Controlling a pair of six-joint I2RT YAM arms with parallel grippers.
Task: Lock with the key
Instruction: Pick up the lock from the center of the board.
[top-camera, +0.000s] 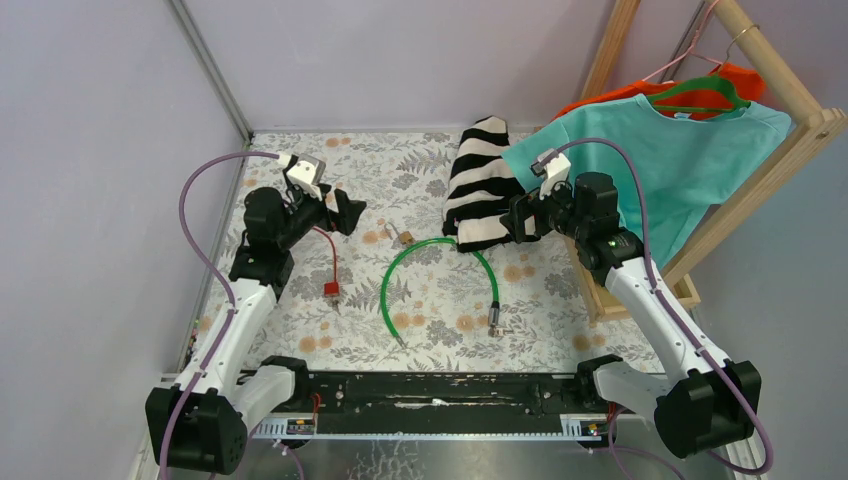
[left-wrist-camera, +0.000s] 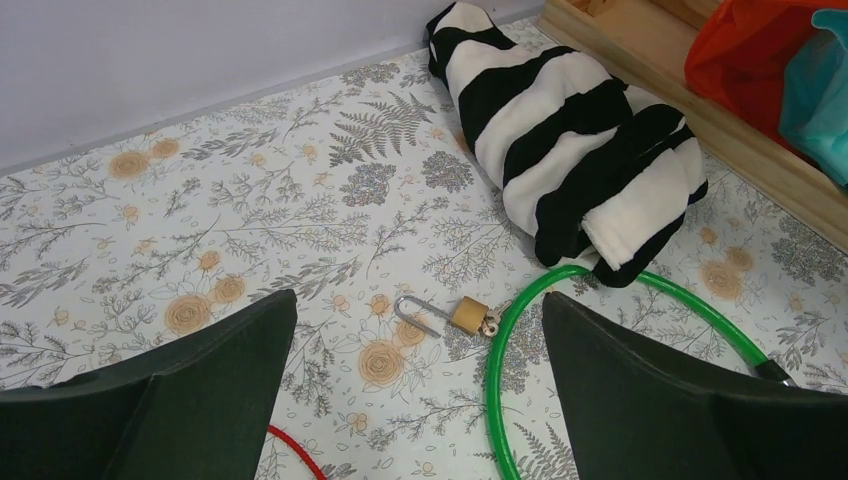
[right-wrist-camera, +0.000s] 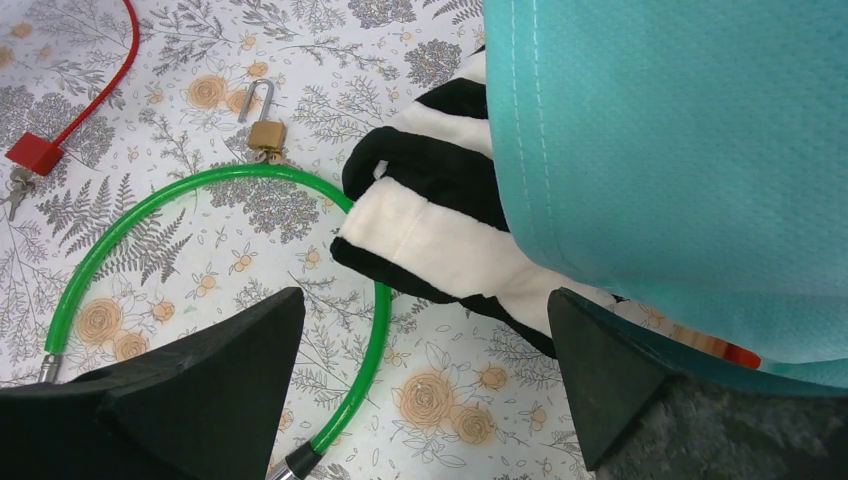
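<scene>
Padlock (left-wrist-camera: 466, 314) ahead of left hand (left-wrist-camera: 418, 302)

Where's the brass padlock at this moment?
In the top view the brass padlock lies mid-table, just left of the green cable, between the red cable and the striped cloth.

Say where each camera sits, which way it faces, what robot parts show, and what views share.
Top external: above and behind, looking down at the table; left arm and right arm show.
Left wrist: faces the padlock; open left end effector shows.
Right wrist: faces the striped cloth; open right end effector shows.
Shared by all: padlock, green cable.
</scene>
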